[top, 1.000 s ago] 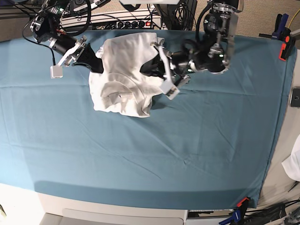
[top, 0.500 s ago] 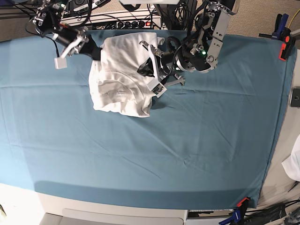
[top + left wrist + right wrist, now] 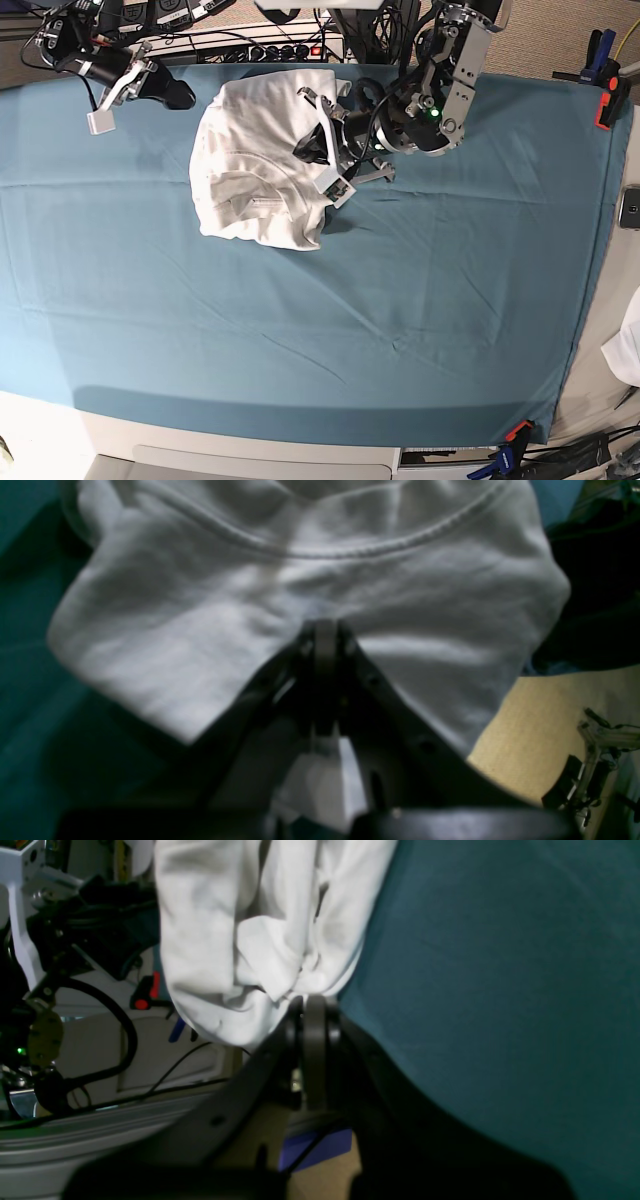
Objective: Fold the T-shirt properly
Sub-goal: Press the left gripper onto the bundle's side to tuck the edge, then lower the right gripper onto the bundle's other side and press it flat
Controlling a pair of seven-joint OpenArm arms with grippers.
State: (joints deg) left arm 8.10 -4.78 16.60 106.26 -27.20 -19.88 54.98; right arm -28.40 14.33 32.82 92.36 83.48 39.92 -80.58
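T-shirt [image 3: 258, 160]: white, bunched in a rumpled heap w/ several overlapping layers, lying on teal table cover [image 3: 330, 300] toward 12 o'clock of the base view, slightly left of centre. Ribbed neckline seam curving across top of left wrist view [image 3: 320, 552]; hanging folds seen in right wrist view [image 3: 250, 940].

Left gripper [image 3: 322, 150] at the heap's 3 o'clock edge, jaws pressed together, tips above the cloth. In wrist view [image 3: 325, 635] tips meeting over the fabric just under the neckline; can't tell if any cloth pinched between them.

Right gripper [image 3: 185, 98] at approx 10 o'clock from the shirt, near but apart in base view, jaws clenched. In wrist view [image 3: 312, 1012] tips right at the lower edge of a fold; contact unclear, no cloth visibly between them.

Further out: cables + power strip [image 3: 270, 48] along the table's 12 o'clock edge; orange clamp [image 3: 608, 100] at 2 o'clock corner; another clamp [image 3: 515, 432] at 5 o'clock corner; white cloth scrap [image 3: 628, 350] off the cover at 4 o'clock.
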